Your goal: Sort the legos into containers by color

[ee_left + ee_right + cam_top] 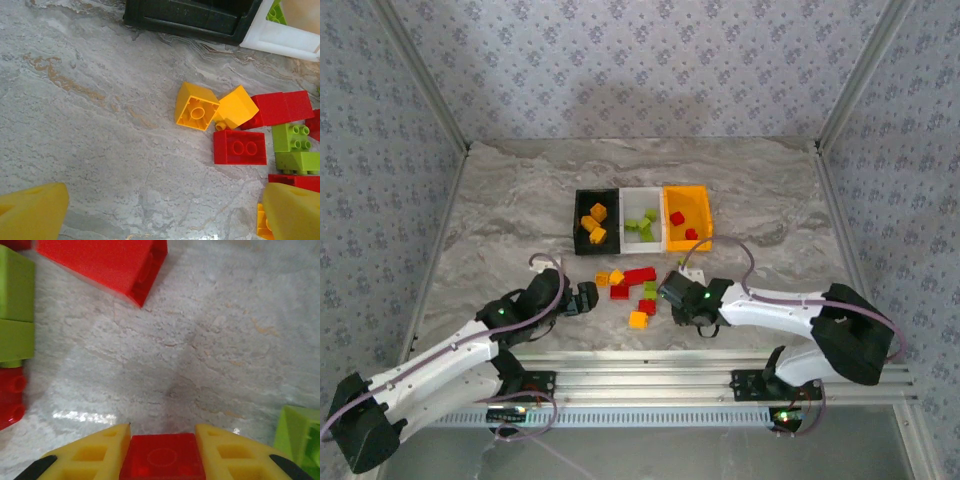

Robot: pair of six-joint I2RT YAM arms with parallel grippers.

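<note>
R gripper snug on glossy red lego; L gripper wide over veined marble-look table.

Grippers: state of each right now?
Left gripper: open, holding nothing.
Right gripper: closed on a red lego.

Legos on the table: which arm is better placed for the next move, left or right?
Right, probably. The right claw is shut on a red lego, and the orange bin holding other reds sits on its side. The left claw is open, holding nothing.
</note>
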